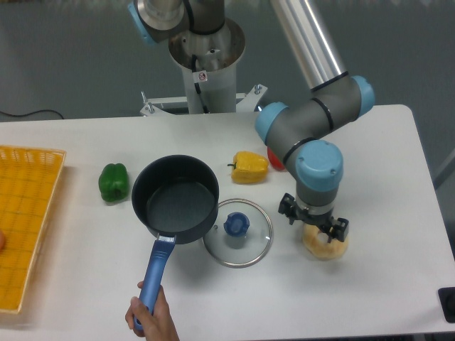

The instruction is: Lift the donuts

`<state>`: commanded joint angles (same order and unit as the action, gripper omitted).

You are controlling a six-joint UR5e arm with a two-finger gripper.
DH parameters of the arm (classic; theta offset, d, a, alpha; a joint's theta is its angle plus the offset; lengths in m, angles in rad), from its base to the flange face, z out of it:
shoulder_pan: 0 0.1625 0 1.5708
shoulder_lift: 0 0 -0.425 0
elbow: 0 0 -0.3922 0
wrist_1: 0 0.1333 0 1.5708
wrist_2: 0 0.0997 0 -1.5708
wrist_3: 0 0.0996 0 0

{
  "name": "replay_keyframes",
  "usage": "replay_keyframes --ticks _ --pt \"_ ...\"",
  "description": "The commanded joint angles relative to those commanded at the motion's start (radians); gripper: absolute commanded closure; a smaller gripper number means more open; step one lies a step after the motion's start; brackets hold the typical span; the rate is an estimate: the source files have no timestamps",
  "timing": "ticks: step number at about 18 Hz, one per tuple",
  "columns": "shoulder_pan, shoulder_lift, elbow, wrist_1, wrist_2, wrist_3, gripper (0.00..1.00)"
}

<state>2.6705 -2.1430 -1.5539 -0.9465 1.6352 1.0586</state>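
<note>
Gripper (313,218) fingers (340,229) hover off-centre above the donut (325,244), apparently unclamped.

Even, bright overhead light falls across the white table (398,142), leaving only soft, short shadows beneath the dark pot (175,199) and the robot arm (313,135). Faint glare shows on the glass lid (237,232) and on the arm's silver tube. The grey backdrop sits dimmer. Focus is sharp throughout, without visible blur or edge distortion.
</note>
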Motion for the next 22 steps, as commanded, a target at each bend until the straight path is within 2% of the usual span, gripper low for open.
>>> replay_keyframes --ticks 5,8,13,22 --pt "0.058 -0.026 0.018 0.002 -0.005 -0.028 0.0" --pt "0.058 -0.043 0.047 0.002 -0.008 -0.116 0.0" --pt "0.057 -0.071 0.1 0.002 -0.037 -0.186 0.0" --pt "0.054 -0.097 0.083 0.0 -0.058 -0.21 0.0"
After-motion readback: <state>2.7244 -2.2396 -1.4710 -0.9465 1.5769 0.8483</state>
